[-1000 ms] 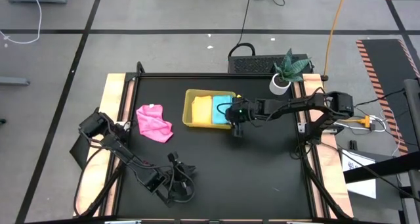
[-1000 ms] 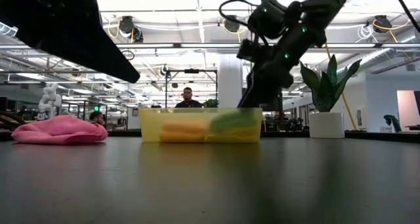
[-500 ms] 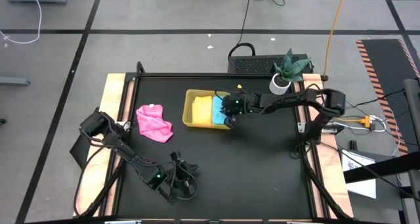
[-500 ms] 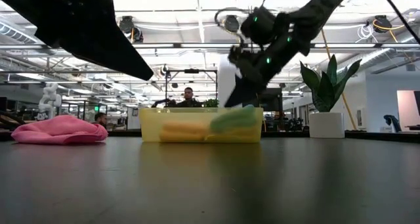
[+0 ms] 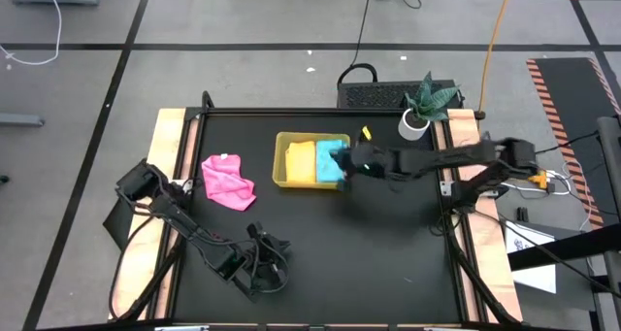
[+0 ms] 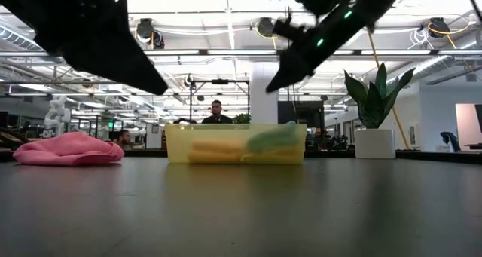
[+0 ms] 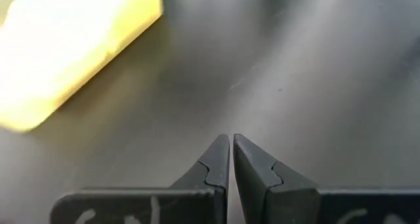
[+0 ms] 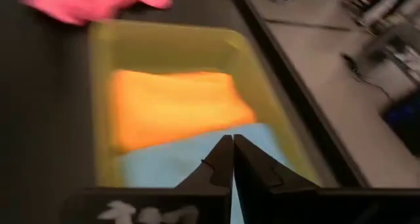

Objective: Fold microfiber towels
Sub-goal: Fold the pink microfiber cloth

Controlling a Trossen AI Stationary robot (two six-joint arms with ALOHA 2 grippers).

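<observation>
Right pincer (image 8: 232,159) pressed together, empty, above blue towel (image 5: 331,161) in tray (image 5: 281,176); best lift clear, then draw back to the right.

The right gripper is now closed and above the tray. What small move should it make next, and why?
Probably draw back to the right side of the table. The right gripper is shut and empty over the tray, where the sky blue towel and a yellow-orange towel already lie folded. The pink one looks unfolded. The left gripper waits shut near the table's front.
</observation>
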